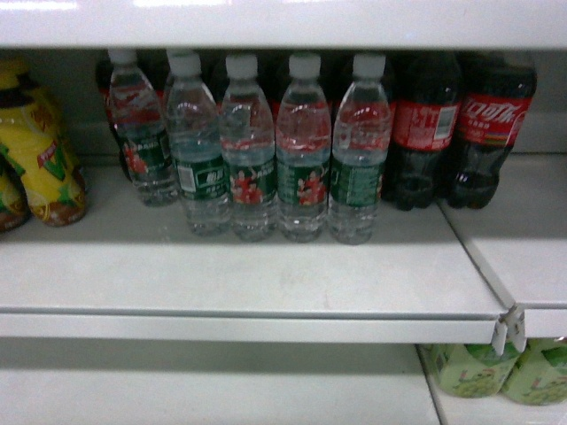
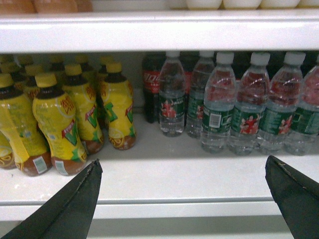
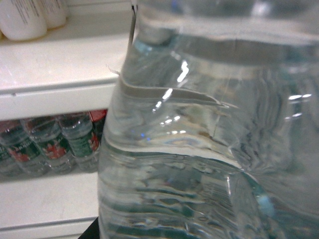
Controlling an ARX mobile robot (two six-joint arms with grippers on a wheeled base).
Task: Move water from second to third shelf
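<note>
Head view: I see a row of clear ribbed plastic water bottles (image 1: 303,150) with white caps and dark green labels standing upright on the white metal shelf (image 1: 266,274), touching side by side. Dark cola bottles with red labels (image 1: 461,124) stand just to their right, yellow drink bottles (image 1: 40,150) at far left. Neither arm appears here.

Left wrist view: left gripper (image 2: 184,199) wide open, its dark fingers (image 2: 75,204) spread, nothing between them.

Right wrist view: one clear ribbed water bottle (image 3: 209,139) fills the frame, right against the camera. I cannot tell how the right gripper stands, nor whether it grips that bottle
</note>
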